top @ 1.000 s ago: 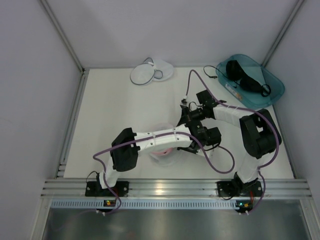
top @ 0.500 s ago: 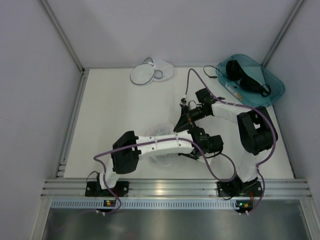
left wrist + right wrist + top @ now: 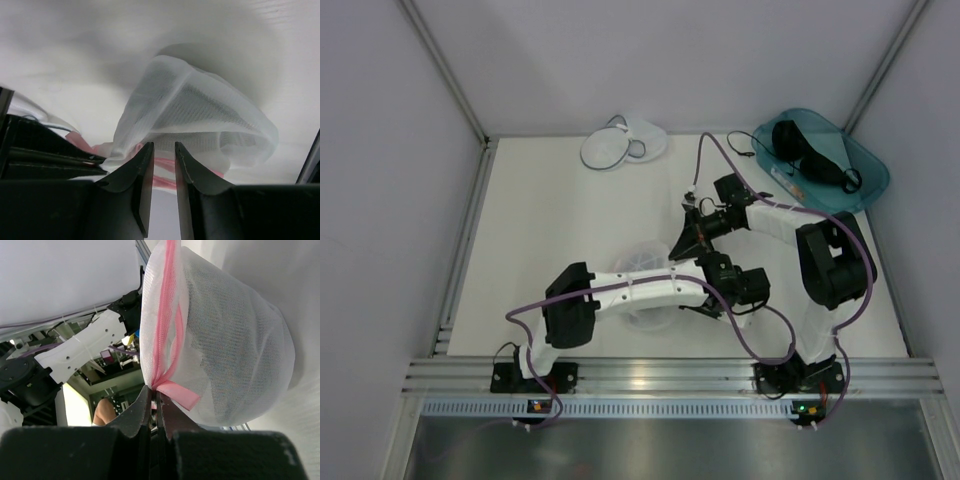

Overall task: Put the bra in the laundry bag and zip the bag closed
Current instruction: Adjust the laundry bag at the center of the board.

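The black bra (image 3: 807, 155) lies in the teal bin (image 3: 865, 185) at the back right. The white mesh laundry bag with the grey rim (image 3: 620, 146) lies at the back edge of the table, away from both grippers. My right gripper (image 3: 686, 234) (image 3: 156, 393) is shut on the zip end of a different round mesh bag with a pink rim (image 3: 220, 340) (image 3: 645, 262) and holds it up. My left gripper (image 3: 164, 152) is slightly open right above that bag (image 3: 200, 115), with its pink rim showing behind the gap. In the top view it is mostly hidden under its own arm.
The two arms cross over the middle of the table around the pink-rimmed bag. A purple cable (image 3: 700, 160) arches from the right wrist. The enclosure walls stand close at the back and at both sides.
The pink-rimmed bag still shows beyond the left forearm. The left wrist has barely moved. The right gripper stays shut on the zip end.
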{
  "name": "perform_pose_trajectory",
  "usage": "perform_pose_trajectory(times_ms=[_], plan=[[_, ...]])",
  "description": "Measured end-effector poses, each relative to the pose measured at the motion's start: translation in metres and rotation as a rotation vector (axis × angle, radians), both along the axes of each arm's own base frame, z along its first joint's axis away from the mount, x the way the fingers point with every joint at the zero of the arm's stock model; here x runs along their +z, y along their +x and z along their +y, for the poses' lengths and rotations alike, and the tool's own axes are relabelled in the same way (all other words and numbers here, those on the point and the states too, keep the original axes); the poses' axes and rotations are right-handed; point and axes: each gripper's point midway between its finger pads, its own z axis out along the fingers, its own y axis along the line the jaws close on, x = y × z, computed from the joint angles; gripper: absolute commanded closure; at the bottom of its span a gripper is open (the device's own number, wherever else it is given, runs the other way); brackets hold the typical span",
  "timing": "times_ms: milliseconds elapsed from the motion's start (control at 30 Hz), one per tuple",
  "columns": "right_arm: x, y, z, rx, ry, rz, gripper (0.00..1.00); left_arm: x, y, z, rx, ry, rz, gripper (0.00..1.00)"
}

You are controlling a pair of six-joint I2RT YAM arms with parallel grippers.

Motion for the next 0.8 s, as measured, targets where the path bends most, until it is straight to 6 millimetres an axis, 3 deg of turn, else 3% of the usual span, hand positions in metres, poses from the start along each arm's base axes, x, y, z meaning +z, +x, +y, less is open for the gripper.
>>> perform_pose_trajectory(times_ms=[367, 800], plan=[[0.001, -0.003, -0.001, 0.005, 0.001, 0.021, 1.00, 0.016, 0.039, 0.006, 0.031, -0.015, -0.047, 0.69], [0.002, -0.004, -0.001, 0.008, 0.007, 0.025, 1.00, 0.013, 0.041, 0.002, 0.014, -0.005, -0.045, 0.66]])
